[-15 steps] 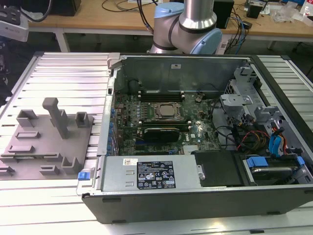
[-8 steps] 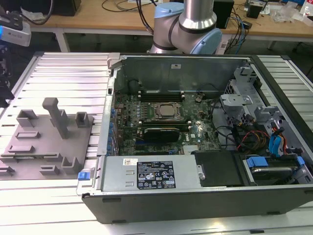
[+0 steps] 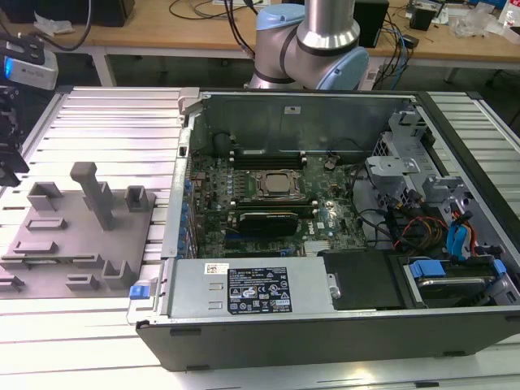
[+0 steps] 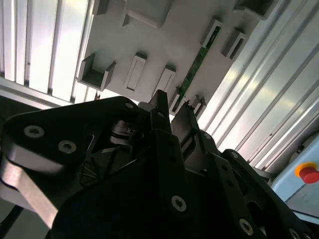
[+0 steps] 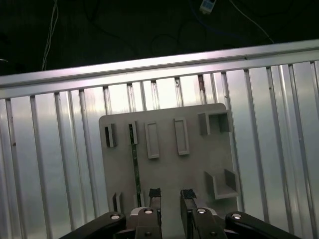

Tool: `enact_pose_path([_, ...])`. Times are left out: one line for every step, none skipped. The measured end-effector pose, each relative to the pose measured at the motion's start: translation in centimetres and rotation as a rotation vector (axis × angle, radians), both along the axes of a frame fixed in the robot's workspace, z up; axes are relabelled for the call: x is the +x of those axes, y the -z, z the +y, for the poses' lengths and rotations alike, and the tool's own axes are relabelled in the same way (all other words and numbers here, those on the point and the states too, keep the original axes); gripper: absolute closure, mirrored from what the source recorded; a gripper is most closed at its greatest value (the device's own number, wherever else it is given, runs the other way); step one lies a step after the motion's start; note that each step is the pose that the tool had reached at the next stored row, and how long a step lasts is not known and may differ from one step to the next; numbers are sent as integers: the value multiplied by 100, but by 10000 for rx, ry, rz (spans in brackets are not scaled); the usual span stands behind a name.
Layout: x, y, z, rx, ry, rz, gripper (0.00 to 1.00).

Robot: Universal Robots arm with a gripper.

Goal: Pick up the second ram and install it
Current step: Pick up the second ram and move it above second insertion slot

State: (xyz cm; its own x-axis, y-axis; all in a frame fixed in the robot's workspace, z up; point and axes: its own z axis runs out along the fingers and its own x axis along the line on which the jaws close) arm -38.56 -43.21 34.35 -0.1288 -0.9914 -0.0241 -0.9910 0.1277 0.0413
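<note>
Hovering over the grey fixture point(image 5: 194, 164), I am holding my hand point(image 5: 170, 195) open and empty. The second ram point(image 5: 134, 159) is standing on edge in its slots, just beside my gap. I judge that gap needs centring squarely across the thin edge. An upright bracket point(image 5: 222, 181) is crowding close, and the computer case point(image 3: 325, 345) is sitting well apart.

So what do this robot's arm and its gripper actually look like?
The arm is a smooth silver tube with rounded pale blue joint caps. The gripper is matte black, built from angular linked plates dotted with round silver screw heads, ending in two narrow blocky fingers.
</note>
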Motion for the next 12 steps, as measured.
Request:
enact_pose_path([0, 9, 0, 0, 0, 0, 70])
enact_pose_path([0, 19, 0, 0, -1, 0, 70])
enact_pose_path([0, 24, 0, 0, 0, 0, 70])
enact_pose_path([0, 30, 0, 0, 0, 1, 70])
enact_pose_path([0, 50, 0, 0, 0, 0, 70])
enact_pose_path([0, 66, 0, 0, 0, 0, 70])
enact_pose_path([0, 72, 0, 1, 0, -1, 70])
enact_pose_path([0, 77, 0, 1, 0, -1, 70])
enact_pose_path([0, 95, 0, 1, 0, -1, 70])
enact_pose_path([0, 107, 0, 0, 0, -1, 70])
enact_pose_path([0, 123, 0, 1, 0, -1, 70])
enact_pose_path([0, 134, 0, 1, 0, -1, 70])
